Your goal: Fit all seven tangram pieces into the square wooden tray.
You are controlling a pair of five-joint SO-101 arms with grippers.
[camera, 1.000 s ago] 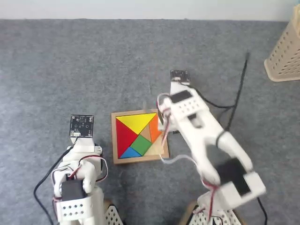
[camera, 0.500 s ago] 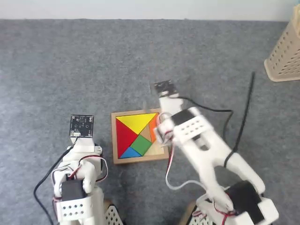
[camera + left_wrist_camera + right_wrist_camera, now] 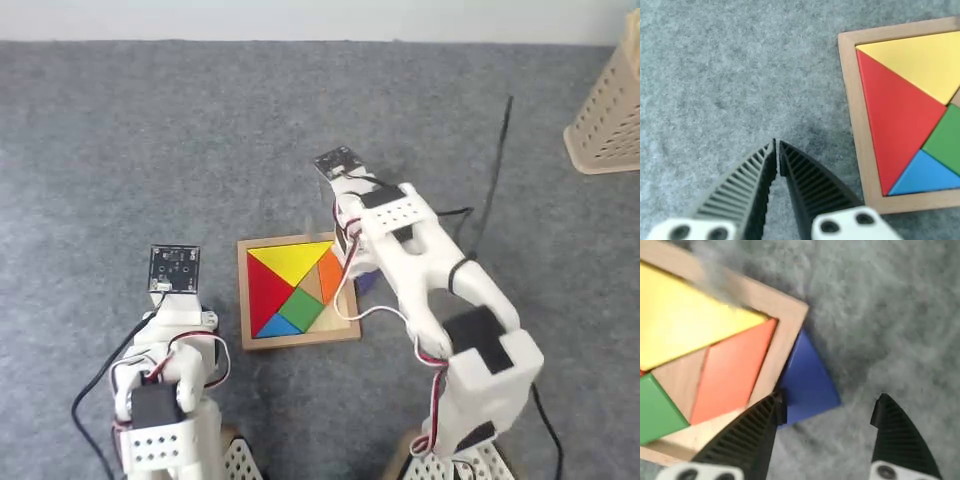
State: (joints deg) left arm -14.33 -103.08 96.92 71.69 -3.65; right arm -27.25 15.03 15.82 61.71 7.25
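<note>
Blue triangle, just outside tray, apparently touches right end effector's finger.

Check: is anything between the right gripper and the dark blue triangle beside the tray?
Nothing visible. The open right gripper sits directly over the triangle, which lies on the carpet beside the tray rim.

No legible txt, labels, nos. or signs anywhere; tray & tangram pieces plain, unmarked.
</note>
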